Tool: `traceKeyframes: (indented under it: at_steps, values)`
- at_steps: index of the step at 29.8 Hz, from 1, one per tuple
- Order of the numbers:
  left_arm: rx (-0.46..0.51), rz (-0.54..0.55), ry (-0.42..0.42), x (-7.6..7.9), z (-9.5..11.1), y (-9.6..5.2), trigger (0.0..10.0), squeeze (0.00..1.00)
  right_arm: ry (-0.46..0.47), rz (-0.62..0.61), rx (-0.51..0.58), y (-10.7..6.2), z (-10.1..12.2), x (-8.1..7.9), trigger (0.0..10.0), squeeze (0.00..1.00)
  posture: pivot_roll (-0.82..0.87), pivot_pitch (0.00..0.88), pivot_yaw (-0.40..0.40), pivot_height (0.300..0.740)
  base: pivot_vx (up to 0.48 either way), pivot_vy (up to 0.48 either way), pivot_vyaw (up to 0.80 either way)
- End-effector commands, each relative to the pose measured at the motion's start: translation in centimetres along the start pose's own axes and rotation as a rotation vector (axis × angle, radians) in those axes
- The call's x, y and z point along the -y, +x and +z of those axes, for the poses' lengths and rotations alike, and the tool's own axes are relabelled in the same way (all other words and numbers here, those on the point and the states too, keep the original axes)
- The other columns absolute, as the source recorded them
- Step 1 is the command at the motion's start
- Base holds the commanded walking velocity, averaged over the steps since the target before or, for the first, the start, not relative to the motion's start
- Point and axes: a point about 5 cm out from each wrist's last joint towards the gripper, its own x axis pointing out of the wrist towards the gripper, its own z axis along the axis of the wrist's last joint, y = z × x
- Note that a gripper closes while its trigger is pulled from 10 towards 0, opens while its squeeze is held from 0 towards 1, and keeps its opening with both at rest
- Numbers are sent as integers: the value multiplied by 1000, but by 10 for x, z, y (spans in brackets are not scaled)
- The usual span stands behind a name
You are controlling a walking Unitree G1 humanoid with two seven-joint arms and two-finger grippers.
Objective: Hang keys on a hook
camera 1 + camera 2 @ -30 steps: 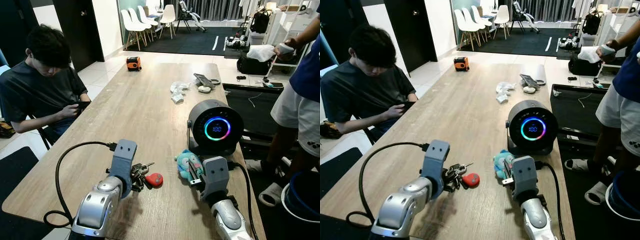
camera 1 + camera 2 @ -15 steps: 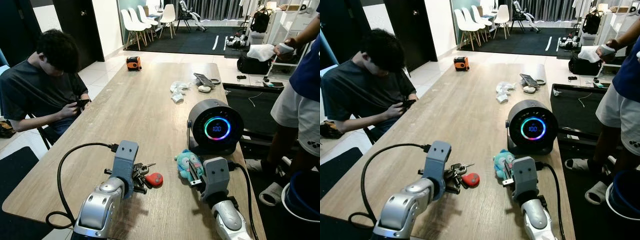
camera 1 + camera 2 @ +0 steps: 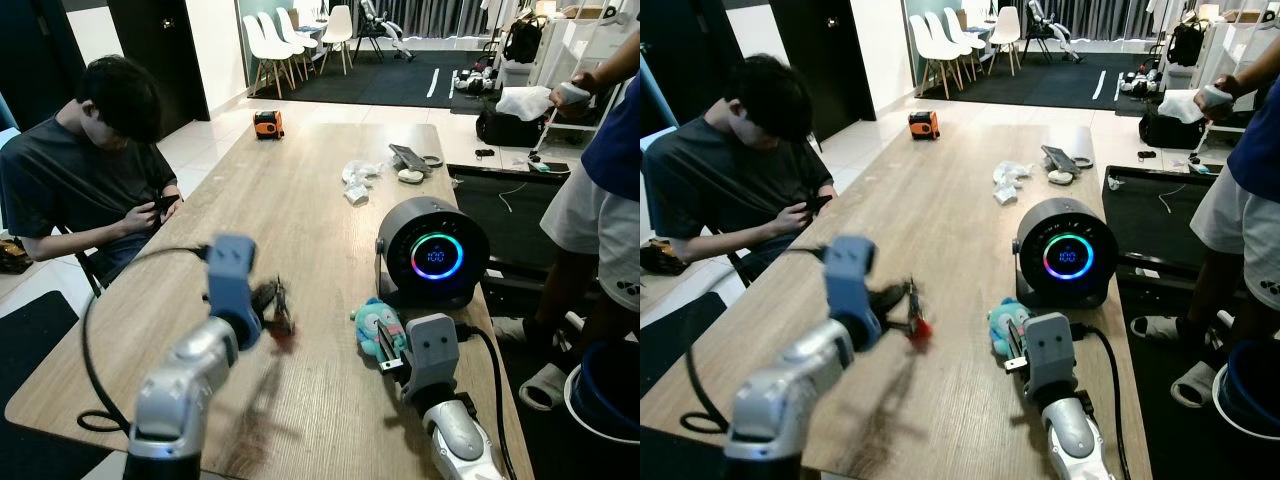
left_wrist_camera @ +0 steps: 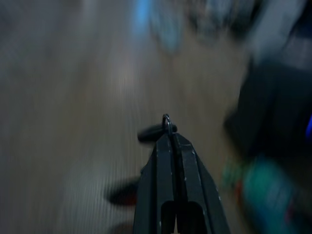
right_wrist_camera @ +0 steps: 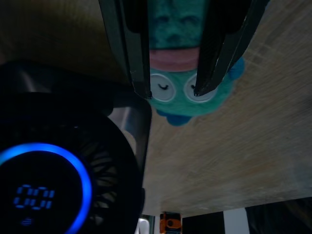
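My left gripper [image 3: 272, 303] is raised above the wooden table [image 3: 290, 215] and blurred by motion. It is shut on a bunch of keys [image 3: 283, 322] whose red tag dangles below the fingers. In the left wrist view the two fingers [image 4: 181, 161] are pressed together with the key ring [image 4: 166, 120] sticking out at the tips. My right gripper [image 5: 170, 91] rests on the table near its right edge. It is open, with a teal plush toy [image 5: 183, 100] between its fingers.
A round black fan [image 3: 432, 252] with a glowing blue ring stands just beyond the plush toy [image 3: 372, 325]. Crumpled wrappers [image 3: 355, 180] and an orange tape measure [image 3: 266, 124] lie farther back. One person [image 3: 90, 170] sits at the table's left side and another [image 3: 600, 180] stands on the right.
My left arm has lifted the keys off the table and swung up and to the left. The right arm has stayed where it was.
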Motion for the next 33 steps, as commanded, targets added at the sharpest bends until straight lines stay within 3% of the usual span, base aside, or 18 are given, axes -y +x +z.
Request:
traceKeyframes:
  at_steps: [1, 4, 5, 8, 10, 13, 20, 27, 28, 33]
  values:
    - [10, 59, -5, -15, 6, -5, 10000, 0, 12, 0, -5, 0, 0, -1, 10000, 0, 31, 144, 91, 740, 0, 0, 0]
    - [-26, 187, 133, -35, 5, -9, 10000, 0, 14, 0, -4, 0, 0, -1, 10000, 0, 34, 142, 90, 740, 0, 0, 0]
    - [-26, 187, 133, -35, 5, -9, 10000, 0, 14, 0, -4, 0, 0, -1, 10000, 0, 34, 142, 90, 740, 0, 0, 0]
    - [-32, 383, 210, -56, 6, -15, 10000, 0, 16, 1, -4, 1, 0, -1, 10000, 0, 42, 137, 87, 740, 0, 0, 0]
    - [-31, 421, 231, -59, 7, -17, 10000, 0, 16, 1, -3, 2, 0, -1, 10000, 0, 42, 137, 87, 740, 0, 0, 0]
    - [4, 473, 183, -63, 15, -19, 10000, 0, 20, 1, 4, 3, 2, -2, 10000, 0, 44, 133, 81, 740, 0, 0, 0]
    - [27, 418, 184, -56, 9, -20, 10000, 0, 35, -8, 18, 5, 4, -1, 10000, 0, 44, 126, 78, 740, 0, 0, 0]
    - [67, 304, 166, -39, -11, -24, 10000, 0, 61, -50, 49, 5, 9, 4, 10000, 0, 37, 121, 76, 740, 0, 0, 0]
    - [74, 264, 145, -36, -22, -27, 10000, 0, 59, -72, 62, 5, 11, 7, 10000, 0, 28, 115, 76, 740, 0, 0, 0]
    - [68, 237, 167, -33, -34, -28, 10000, 0, 52, -106, 81, 5, 15, 13, 10000, 0, 21, 108, 77, 740, 0, 0, 0]
